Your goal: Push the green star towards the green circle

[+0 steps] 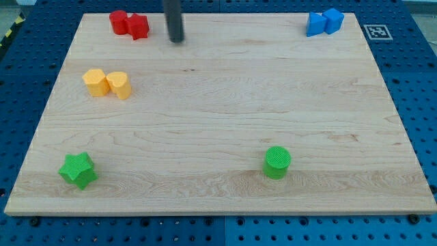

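Observation:
The green star (78, 170) lies near the board's bottom left corner. The green circle (277, 162) stands at the bottom, right of centre, far to the star's right. My tip (177, 39) is moving near the view's top, left of centre, just right of the red blocks and far above the star. It touches no block.
Two red blocks (129, 24) sit together at the top left. Two yellow blocks (108, 83) sit at the left, below them. Two blue blocks (324, 22) sit at the top right. The wooden board (218, 109) lies on a blue perforated table.

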Tool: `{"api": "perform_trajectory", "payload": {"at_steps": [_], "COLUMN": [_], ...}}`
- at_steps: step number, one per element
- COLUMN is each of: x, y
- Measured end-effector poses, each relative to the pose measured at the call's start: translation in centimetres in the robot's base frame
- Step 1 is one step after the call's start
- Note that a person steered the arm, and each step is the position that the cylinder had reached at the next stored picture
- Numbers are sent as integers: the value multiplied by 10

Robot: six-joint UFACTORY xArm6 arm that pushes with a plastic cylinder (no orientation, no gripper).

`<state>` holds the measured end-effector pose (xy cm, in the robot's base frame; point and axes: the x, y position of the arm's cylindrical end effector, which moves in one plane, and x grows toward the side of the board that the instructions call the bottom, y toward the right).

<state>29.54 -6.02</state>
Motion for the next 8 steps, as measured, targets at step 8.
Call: {"api": "perform_trajectory", "payload": {"at_steps": [8], "x": [235], "y": [-212]}}
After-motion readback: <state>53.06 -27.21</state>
